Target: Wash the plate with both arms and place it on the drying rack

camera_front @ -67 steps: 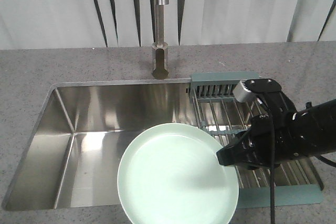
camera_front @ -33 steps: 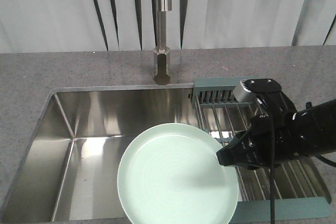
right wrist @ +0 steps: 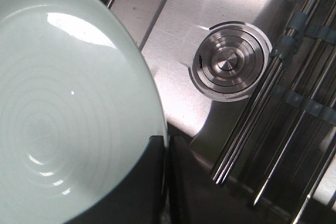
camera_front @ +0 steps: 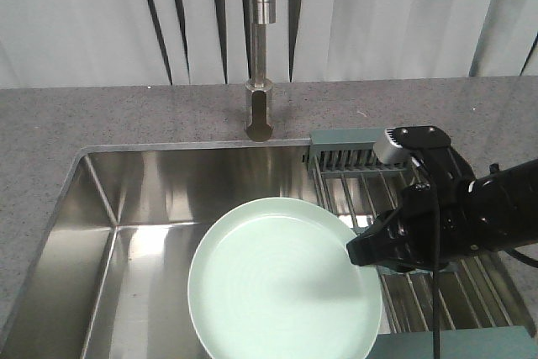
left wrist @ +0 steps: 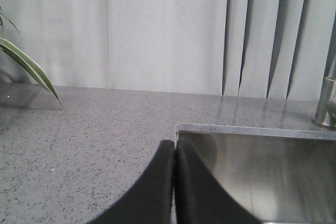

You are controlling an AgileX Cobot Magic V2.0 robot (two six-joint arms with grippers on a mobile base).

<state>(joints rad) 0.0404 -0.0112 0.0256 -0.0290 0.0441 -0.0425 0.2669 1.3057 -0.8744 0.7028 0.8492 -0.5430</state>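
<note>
1. The plate (camera_front: 282,285) fills the lower centre of the front view. It is held tilted above the sink (camera_front: 160,182), and its right part overlaps the left edge of the drying rack (camera_front: 353,191) in the picture.
2. The right gripper (camera_front: 357,251) reaches in from the right of the frame, its jaws pinching the plate's right rim. In the wrist view the rim runs into the narrow gap between the two black fingers (right wrist: 147,187).
3. In that wrist view the round steel drain (right wrist: 229,66) lies to the upper right of the plate. The rack's wire rods run along the right edge.
4. The left gripper (left wrist: 175,148) shows only in its own wrist view, at bottom centre. Its jaws are pressed together on nothing, above the grey counter (left wrist: 79,140) beside the sink's corner.
5. The tap (camera_front: 261,56) stands at top centre, behind the sink.
</note>
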